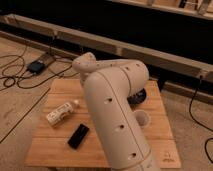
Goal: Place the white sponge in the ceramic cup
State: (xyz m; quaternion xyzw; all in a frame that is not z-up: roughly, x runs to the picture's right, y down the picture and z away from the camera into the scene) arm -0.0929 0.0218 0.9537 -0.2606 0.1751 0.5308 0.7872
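Note:
The ceramic cup [142, 119] is a small white round cup standing on the right half of the wooden table [57, 90], partly covered by my arm. My big off-white arm [112, 107] rises from the bottom of the view and bends left at a rounded joint [83, 63] over the table's back. The gripper is hidden behind the arm and does not show. The white sponge is also hidden from view.
A white labelled bottle [61, 112] lies on the table's left side, with a flat black object [78, 135] in front of it. A dark shallow bowl [138, 96] sits behind the cup. Cables and a small dark box [37, 66] lie on the floor at left.

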